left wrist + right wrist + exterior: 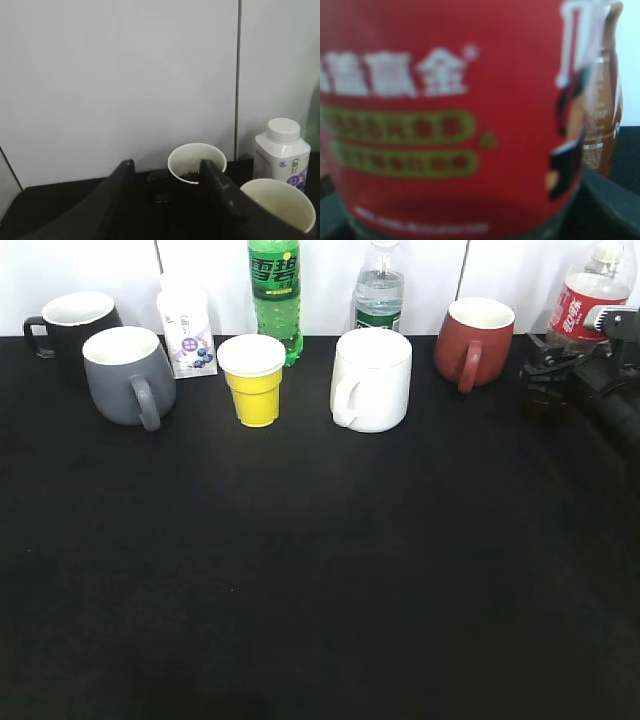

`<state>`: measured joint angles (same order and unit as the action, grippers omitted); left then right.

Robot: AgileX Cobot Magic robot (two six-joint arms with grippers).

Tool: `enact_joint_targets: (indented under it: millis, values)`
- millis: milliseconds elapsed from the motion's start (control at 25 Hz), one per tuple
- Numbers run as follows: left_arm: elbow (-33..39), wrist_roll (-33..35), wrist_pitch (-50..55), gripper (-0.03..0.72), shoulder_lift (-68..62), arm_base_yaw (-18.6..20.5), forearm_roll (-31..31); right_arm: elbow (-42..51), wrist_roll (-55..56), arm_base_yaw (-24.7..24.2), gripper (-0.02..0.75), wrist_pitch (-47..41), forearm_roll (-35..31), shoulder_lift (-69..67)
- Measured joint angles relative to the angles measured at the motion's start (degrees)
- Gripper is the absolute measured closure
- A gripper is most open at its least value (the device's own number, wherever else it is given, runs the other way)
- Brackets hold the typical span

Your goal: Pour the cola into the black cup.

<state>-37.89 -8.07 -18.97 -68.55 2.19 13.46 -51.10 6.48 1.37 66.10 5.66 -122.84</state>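
The cola (587, 302), with its red label, stands upright at the far right back of the table. My right gripper (556, 362) is around its lower part. In the right wrist view the label (445, 110) fills the frame between the dark jaws. The black cup (70, 325) stands at the far left back. In the left wrist view the black cup (196, 162) has a white inside with a little dark liquid at the bottom. My left gripper (167, 165) is open and empty well away from it, and is out of the exterior view.
Along the back stand a grey mug (128, 375), a small white yogurt bottle (185, 330), a yellow cup (254, 380), a green soda bottle (275, 295), a water bottle (379, 290), a white mug (372, 380) and a dark red mug (475, 340). A white wall lies behind.
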Motion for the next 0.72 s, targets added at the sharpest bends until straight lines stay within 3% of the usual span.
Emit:
enact_joint_targets:
  millis: [320, 440, 600, 720]
  values:
    - [0.0, -0.18, 2.04, 0.364, 0.0, 0.0, 0.0, 8.83, -2.1, 0.0, 0.135, -8.16, -0.05, 8.81]
    - [0.0, -0.78, 11.48, 0.364, 0.0, -0.84, -0.29, 9.24, -1.53, 0.06, 0.145, -31.01, 0.47, 18.48]
    - [0.0, -1.04, 36.47, 0.364, 0.0, -9.38, -7.92, 8.99, 1.19, 0.06, 0.15, -71.66, 0.44, 30.39]
    - [0.0, -1.04, 50.91, 0.364, 0.02, -14.86, -12.14, 5.97, -5.57, 0.06, 0.153, -98.36, -7.05, 37.01]
